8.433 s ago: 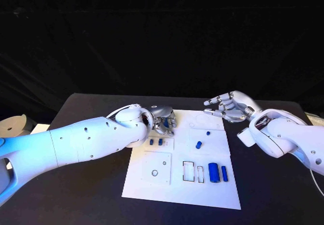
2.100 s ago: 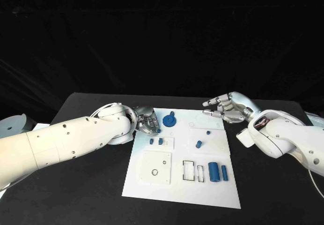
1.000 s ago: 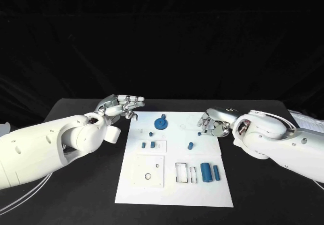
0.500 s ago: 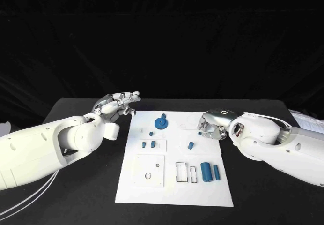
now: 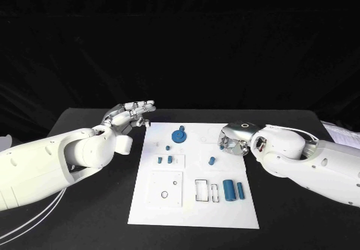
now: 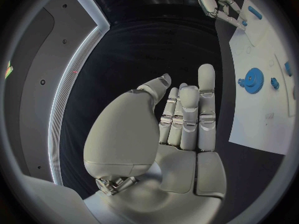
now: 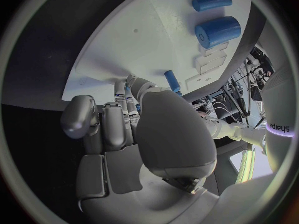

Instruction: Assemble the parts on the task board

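Head view: holding the left robot hand point(image 5: 131, 115) raised off the desk point(image 5: 90, 219) just outside the board's point(image 5: 195, 208) far-left corner, fingers apart and gripping nothing, probably parking it clear of the work. Lowering the right robot hand point(image 5: 234, 141) onto the board's right edge near the far end, fingers curled downward, likely reaching for a small part there; not being able to tell whether anything is gripped. Counting on the board: one gear point(image 5: 178, 136) near the far edge, lying flat; one thick cylinder point(image 5: 228, 190) and one slim cylinder point(image 5: 240, 189) side by side toward the near-right, beside outlined slots that are probably waiting for them; one peg point(image 5: 211, 161) mid-board; three smaller bits near the left edge.

Left wrist view: showing the left robot hand point(image 6: 181, 129) with fingers straight and side by side, thumb apart, palm bare. Looking past it to the gear point(image 6: 254, 78) on the board point(image 6: 261, 129), with the right robot hand point(image 6: 215, 0) far beyond.

Right wrist view: pressing the right robot hand's point(image 7: 143, 129) fingertips down on the board point(image 7: 124, 45), the peg point(image 7: 172, 79) lying just beside them, not clearly pinched. Counting beyond: two cylinders, thick point(image 7: 218, 32) and slim point(image 7: 212, 3), lying parallel.
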`<act>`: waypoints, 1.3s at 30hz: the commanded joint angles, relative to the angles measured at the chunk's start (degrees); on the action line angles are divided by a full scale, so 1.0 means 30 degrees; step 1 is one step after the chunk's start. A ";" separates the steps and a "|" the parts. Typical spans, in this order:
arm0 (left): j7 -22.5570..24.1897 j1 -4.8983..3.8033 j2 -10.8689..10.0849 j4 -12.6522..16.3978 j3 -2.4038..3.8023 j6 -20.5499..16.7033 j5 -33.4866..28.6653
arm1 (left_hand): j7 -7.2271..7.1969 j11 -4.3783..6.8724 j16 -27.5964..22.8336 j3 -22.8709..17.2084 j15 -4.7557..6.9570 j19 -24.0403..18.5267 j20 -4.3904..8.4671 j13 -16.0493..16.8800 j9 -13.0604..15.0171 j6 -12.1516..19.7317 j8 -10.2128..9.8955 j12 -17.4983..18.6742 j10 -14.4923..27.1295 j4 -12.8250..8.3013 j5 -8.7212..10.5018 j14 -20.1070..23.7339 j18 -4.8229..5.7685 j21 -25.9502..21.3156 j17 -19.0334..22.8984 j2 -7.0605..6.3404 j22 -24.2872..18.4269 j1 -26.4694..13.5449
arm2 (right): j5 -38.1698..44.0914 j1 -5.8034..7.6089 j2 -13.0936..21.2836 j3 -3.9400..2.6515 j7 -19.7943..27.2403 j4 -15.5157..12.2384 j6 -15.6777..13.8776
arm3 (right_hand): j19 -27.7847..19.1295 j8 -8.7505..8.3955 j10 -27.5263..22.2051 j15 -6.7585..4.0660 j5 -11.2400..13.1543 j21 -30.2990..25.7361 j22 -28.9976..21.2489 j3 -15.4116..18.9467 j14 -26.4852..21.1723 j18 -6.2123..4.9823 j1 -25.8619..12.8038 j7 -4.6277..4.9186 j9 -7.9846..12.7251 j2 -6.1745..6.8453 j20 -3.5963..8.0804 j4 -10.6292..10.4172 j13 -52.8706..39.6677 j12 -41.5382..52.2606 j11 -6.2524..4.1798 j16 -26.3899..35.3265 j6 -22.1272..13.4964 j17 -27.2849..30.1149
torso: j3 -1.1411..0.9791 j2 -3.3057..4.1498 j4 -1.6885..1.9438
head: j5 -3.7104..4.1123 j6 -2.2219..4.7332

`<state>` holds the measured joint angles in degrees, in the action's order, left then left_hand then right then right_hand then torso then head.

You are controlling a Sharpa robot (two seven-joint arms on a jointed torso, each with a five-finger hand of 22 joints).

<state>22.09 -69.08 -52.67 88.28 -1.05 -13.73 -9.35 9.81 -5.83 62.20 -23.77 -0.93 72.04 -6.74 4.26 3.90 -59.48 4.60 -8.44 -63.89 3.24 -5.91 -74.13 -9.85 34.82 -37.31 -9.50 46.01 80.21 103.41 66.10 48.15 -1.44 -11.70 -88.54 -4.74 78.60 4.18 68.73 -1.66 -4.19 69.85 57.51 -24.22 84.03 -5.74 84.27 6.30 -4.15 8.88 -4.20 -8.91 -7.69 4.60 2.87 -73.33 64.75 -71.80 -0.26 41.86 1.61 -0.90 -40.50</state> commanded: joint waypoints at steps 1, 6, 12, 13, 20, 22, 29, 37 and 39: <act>0.0257 -0.0010 0.0022 0.0070 0.0010 0.0022 -0.0175 | 0.0020 -0.0029 -0.0007 -0.0022 0.0028 -0.0085 0.0068 0.0002 0.0014 -0.0076 0.0055 -0.0054 -0.0078 -0.0019 -0.0102 0.0141 -0.0222 -0.0065 0.0014 0.0137 -0.0019 -0.0013 | 0.0246 -0.0055 -0.0102 0.0037 0.0084 0.0100 0.0802 | 0.0089 0.0058 0.0250 -0.0200 0.0080 -0.0041 0.0031 -0.0197 0.0951 -0.0174 -0.0091 -0.0072 -0.0047 -0.0159 0.0125 0.0013 0.0074 -0.0077 -0.0057 0.0036 0.0227 -0.0021 | 0.0015 0.0001 0.0010 | -0.0008 -0.0064; 0.0212 -0.0010 0.0021 0.0084 0.0010 0.0019 -0.0170 | 0.0037 -0.0038 0.0044 -0.0035 0.0027 -0.0087 0.0073 -0.0006 0.0006 -0.0050 0.0043 -0.0065 -0.0044 -0.0044 -0.0109 0.0134 -0.0219 -0.0080 -0.0054 0.0144 -0.0027 0.0010 | 0.0223 -0.0112 -0.0230 0.0062 0.0114 0.0223 0.1068 | 0.0101 0.0089 0.0404 -0.0273 0.0126 -0.0042 0.0041 -0.0325 0.0962 -0.0171 -0.0172 -0.0137 -0.0072 -0.0234 0.0206 0.0075 0.0163 -0.0082 -0.0118 0.0018 0.0385 -0.0034 | 0.0020 -0.0011 0.0020 | -0.0008 -0.0084; 0.0173 -0.0010 0.0015 0.0095 0.0010 0.0004 -0.0163 | 0.0042 -0.0041 0.0066 -0.0044 0.0027 -0.0084 0.0075 -0.0009 0.0003 -0.0040 0.0038 -0.0073 -0.0035 -0.0057 -0.0111 0.0128 -0.0217 -0.0083 -0.0078 0.0151 -0.0030 0.0025 | 0.0199 -0.0171 -0.0343 0.0076 0.0127 0.0299 0.1242 | 0.0117 0.0112 0.0510 -0.0325 0.0138 -0.0032 0.0067 -0.0434 0.0972 -0.0163 -0.0203 -0.0185 -0.0095 -0.0302 0.0264 0.0158 0.0235 -0.0096 -0.0163 -0.0003 0.0510 -0.0050 | 0.0023 -0.0002 0.0016 | -0.0032 -0.0134; 0.0168 -0.0010 0.0015 0.0095 0.0010 0.0002 -0.0161 | 0.0042 -0.0041 0.0066 -0.0044 0.0027 -0.0084 0.0075 -0.0009 0.0003 -0.0040 0.0038 -0.0073 -0.0035 -0.0057 -0.0111 0.0128 -0.0217 -0.0083 -0.0078 0.0151 -0.0030 0.0025 | 0.0198 -0.0177 -0.0352 0.0077 0.0128 0.0303 0.1249 | 0.0129 0.0133 0.0573 -0.0336 0.0138 -0.0016 0.0094 -0.0478 0.0977 -0.0156 -0.0199 -0.0199 -0.0109 -0.0334 0.0282 0.0203 0.0256 -0.0088 -0.0183 -0.0015 0.0579 -0.0061 | 0.0026 -0.0007 0.0019 | -0.0030 -0.0142; 0.0139 -0.0010 0.0010 0.0090 0.0010 -0.0005 -0.0155 | 0.0047 -0.0045 0.0072 -0.0061 0.0027 -0.0078 0.0078 -0.0013 -0.0001 -0.0031 0.0035 -0.0086 -0.0018 -0.0083 -0.0116 0.0136 -0.0215 -0.0090 -0.0060 0.0162 -0.0034 0.0055 | 0.0193 -0.0204 -0.0349 0.0080 0.0127 0.0251 0.0231 | 0.0307 0.0233 0.1040 -0.0289 0.0319 0.0237 0.0478 -0.0939 0.1038 -0.0066 -0.0131 -0.0185 -0.0211 -0.0702 0.0316 0.0533 0.0382 -0.0047 -0.0236 -0.0189 0.0965 -0.0215 | 0.0020 -0.0013 0.0010 | -0.0012 -0.0143; 0.0130 -0.0010 0.0007 0.0089 0.0010 -0.0008 -0.0154 | 0.0047 -0.0045 0.0072 -0.0061 0.0027 -0.0078 0.0078 -0.0013 -0.0001 -0.0031 0.0035 -0.0086 -0.0018 -0.0083 -0.0116 0.0136 -0.0215 -0.0090 -0.0060 0.0162 -0.0034 0.0055 | 0.0158 -0.0211 -0.0305 0.0079 0.0129 0.0180 -0.0337 | 0.0395 0.0270 0.1209 -0.0260 0.0340 0.0369 0.0665 -0.1087 0.1050 -0.0027 -0.0143 -0.0140 -0.0252 -0.0771 0.0287 0.0629 0.0410 -0.0029 -0.0211 -0.0188 0.1084 -0.0192 | 0.0015 -0.0005 0.0022 | 0.0003 -0.0143; 0.0073 -0.0010 0.0002 0.0082 0.0010 -0.0076 -0.0090 | 0.0056 -0.0050 0.0071 -0.0093 0.0026 -0.0069 0.0083 -0.0021 -0.0004 -0.0023 0.0033 -0.0109 0.0009 -0.0131 -0.0123 0.0158 -0.0212 -0.0100 -0.0013 0.0181 -0.0041 0.0109 | 0.0002 -0.0216 -0.0083 0.0061 0.0151 -0.0117 -0.1689 | 0.0490 0.0312 0.1493 -0.0238 0.0339 0.0516 0.0859 -0.1352 0.1065 0.0001 -0.0220 -0.0098 -0.0330 -0.0838 0.0247 0.0815 0.0475 -0.0046 -0.0190 -0.0231 0.1257 -0.0198 | 0.0027 -0.0014 0.0042 | 0.0017 -0.0146; 0.0015 -0.0010 0.0006 0.0067 0.0010 -0.0102 -0.0068 | 0.0056 -0.0050 0.0071 -0.0093 0.0026 -0.0069 0.0083 -0.0021 -0.0004 -0.0023 0.0033 -0.0109 0.0009 -0.0131 -0.0123 0.0158 -0.0212 -0.0100 -0.0013 0.0181 -0.0041 0.0109 | -0.0123 -0.0168 0.0109 0.0005 0.0070 -0.0276 -0.2591 | 0.0505 0.0303 0.1530 -0.0234 0.0341 0.0541 0.0888 -0.1430 0.1065 0.0002 -0.0246 -0.0072 -0.0347 -0.0811 0.0242 0.0884 0.0505 -0.0082 -0.0172 -0.0247 0.1270 -0.0204 | 0.0026 -0.0023 0.0017 | 0.0011 -0.0109; 0.0006 -0.0010 0.0007 0.0057 0.0010 -0.0120 -0.0067 | 0.0066 -0.0055 0.0082 -0.0123 0.0024 -0.0061 0.0087 -0.0026 -0.0006 -0.0020 0.0034 -0.0129 0.0030 -0.0166 -0.0127 0.0169 -0.0211 -0.0107 0.0003 0.0203 -0.0045 0.0150 | -0.0130 -0.0151 0.0169 -0.0013 0.0050 -0.0326 -0.2687 | 0.0504 0.0301 0.1532 -0.0233 0.0342 0.0540 0.0885 -0.1438 0.1065 0.0001 -0.0253 -0.0068 -0.0349 -0.0804 0.0241 0.0892 0.0510 -0.0088 -0.0168 -0.0249 0.1271 -0.0205 | 0.0026 -0.0022 0.0019 | 0.0006 -0.0102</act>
<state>21.91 -69.08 -52.69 88.36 -1.06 -14.10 -9.52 9.81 -5.83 62.20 -24.09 -0.93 72.05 -6.74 4.25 3.89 -59.48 4.60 -8.44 -63.88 2.93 -5.91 -74.13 -9.82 34.82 -37.40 -9.28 45.97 80.43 103.08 65.56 48.64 -1.37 -11.71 -89.31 -10.26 79.83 5.02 73.11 -2.48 -2.95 71.27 60.11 -28.17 84.02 -5.74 83.55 5.98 -5.11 6.77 -3.39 -6.23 -6.18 4.14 2.35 -73.68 68.08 -72.36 -0.18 41.80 1.70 -0.87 -40.84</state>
